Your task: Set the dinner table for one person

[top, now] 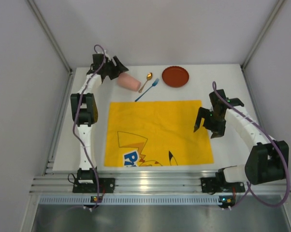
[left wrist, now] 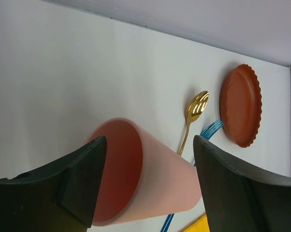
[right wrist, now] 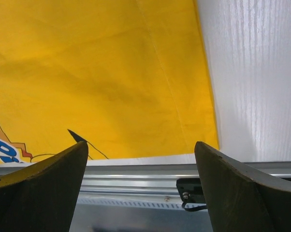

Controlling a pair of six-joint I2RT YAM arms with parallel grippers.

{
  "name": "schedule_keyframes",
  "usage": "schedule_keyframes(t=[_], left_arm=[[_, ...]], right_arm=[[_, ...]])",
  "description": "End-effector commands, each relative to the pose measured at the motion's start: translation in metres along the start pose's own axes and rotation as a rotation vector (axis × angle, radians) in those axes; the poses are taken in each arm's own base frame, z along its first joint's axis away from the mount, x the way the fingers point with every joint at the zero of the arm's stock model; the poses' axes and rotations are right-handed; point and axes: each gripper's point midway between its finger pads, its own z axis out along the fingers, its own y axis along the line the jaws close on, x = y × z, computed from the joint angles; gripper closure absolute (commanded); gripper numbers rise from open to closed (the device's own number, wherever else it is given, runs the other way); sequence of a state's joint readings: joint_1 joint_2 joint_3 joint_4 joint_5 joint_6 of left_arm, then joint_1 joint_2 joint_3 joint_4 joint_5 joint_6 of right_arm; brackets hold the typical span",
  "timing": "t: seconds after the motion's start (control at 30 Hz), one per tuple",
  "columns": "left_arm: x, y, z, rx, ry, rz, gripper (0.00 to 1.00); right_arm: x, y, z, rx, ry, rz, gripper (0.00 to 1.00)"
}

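Now the cup (light, likely slippery; grip its middle) is lying sideways on the tabletop beyond the cloth, left fingers straddling it open, right fingers open above the cloth.

1. The dinner table is a large, plain white, matte rectangle, lying flat and level.
2. A ribbed aluminium rail runs along its near edge; the white top stretches away beyond that rail.

Overhead; wrists close, seemingly toward table
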State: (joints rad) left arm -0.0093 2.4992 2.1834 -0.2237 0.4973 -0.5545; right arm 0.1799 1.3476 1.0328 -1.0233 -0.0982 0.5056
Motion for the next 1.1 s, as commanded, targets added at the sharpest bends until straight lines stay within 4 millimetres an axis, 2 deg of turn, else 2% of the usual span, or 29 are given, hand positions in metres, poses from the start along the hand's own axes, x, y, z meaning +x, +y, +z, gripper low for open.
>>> schedule_keyframes(t=[0.0,0.13,0.17,0.2,0.23,0.27,0.33,0.4,0.47,0.5,0.57,0.63,0.7,0.73,0.8,0.83,0.87,0.9,0.93,0.97,1.0,1.03,1.07], left_arm=[[-0.024,-0.031,0.001,0.131,-0.046,-0.001,0.24],[-0.011,-0.038,-0.004,0.175,0.005,-0.015,0.40],[0.003,-0.032,-0.004,0.174,0.040,-0.029,0.43],[0.007,-0.031,-0.006,0.172,0.049,-0.027,0.45],[0.005,-0.038,-0.014,0.177,0.043,-0.010,0.47],[0.018,-0.031,-0.016,0.164,0.072,-0.020,0.51],[0.019,-0.036,-0.025,0.162,0.073,0.000,0.56],[0.029,-0.033,-0.029,0.156,0.104,-0.008,0.64],[0.029,-0.037,-0.032,0.166,0.114,-0.004,0.71],[0.030,-0.036,-0.032,0.164,0.119,-0.006,0.84],[0.027,-0.040,-0.036,0.158,0.121,-0.006,0.97],[0.021,-0.045,-0.042,0.135,0.109,0.010,1.00],[0.006,-0.062,-0.054,0.111,0.072,0.068,1.00],[0.006,-0.074,-0.054,0.100,0.070,0.144,1.00],[-0.006,-0.092,-0.067,0.011,0.046,0.233,1.00],[-0.002,-0.114,-0.071,0.012,0.043,0.318,1.00],[-0.002,-0.116,-0.073,-0.038,0.025,0.344,1.00],[-0.003,-0.129,-0.083,-0.049,0.010,0.374,1.00],[0.013,-0.149,-0.080,-0.041,0.027,0.431,1.00],[0.020,-0.156,-0.080,-0.066,0.027,0.462,1.00],[0.035,-0.162,-0.080,-0.087,0.056,0.487,1.00],[0.065,-0.194,-0.078,-0.052,0.090,0.543,1.00],[0.090,-0.203,-0.076,-0.053,0.132,0.570,1.00]], right_arm=[[-0.006,-0.001,-0.001,0.023,-0.002,0.032,0.08],[-0.010,0.001,0.003,0.029,0.007,0.039,0.09],[-0.010,0.001,0.005,0.032,0.013,0.042,0.09],[-0.011,0.002,0.006,0.030,0.013,0.045,0.09],[-0.012,0.004,0.008,0.026,0.012,0.046,0.09],[-0.013,0.004,0.010,0.027,0.019,0.048,0.09],[-0.015,0.006,0.013,0.021,0.021,0.044,0.09],[-0.014,0.008,0.017,0.024,0.034,0.034,0.09],[-0.017,0.010,0.019,0.020,0.034,0.026,0.09],[-0.017,0.011,0.019,0.019,0.037,0.022,0.09],[-0.019,0.013,0.020,0.010,0.037,0.014,0.09],[-0.019,0.016,0.020,0.000,0.038,0.002,0.09],[-0.019,0.017,0.020,-0.006,0.036,-0.008,0.09],[-0.019,0.017,0.020,-0.009,0.034,-0.011,0.09],[-0.020,0.018,0.019,-0.016,0.026,-0.023,0.09],[-0.021,0.019,0.018,-0.024,0.021,-0.027,0.09],[-0.022,0.020,0.017,-0.030,0.014,-0.034,0.09],[-0.024,0.022,0.014,-0.038,0.003,-0.039,0.09],[-0.026,0.023,0.013,-0.046,-0.010,-0.048,0.09],[-0.028,0.025,0.009,-0.054,-0.021,-0.051,0.09],[-0.029,0.026,0.008,-0.059,-0.027,-0.055,0.09],[-0.031,0.028,0.004,-0.068,-0.036,-0.066,0.09],[-0.032,0.029,0.002,-0.073,-0.046,-0.073,0.09]])
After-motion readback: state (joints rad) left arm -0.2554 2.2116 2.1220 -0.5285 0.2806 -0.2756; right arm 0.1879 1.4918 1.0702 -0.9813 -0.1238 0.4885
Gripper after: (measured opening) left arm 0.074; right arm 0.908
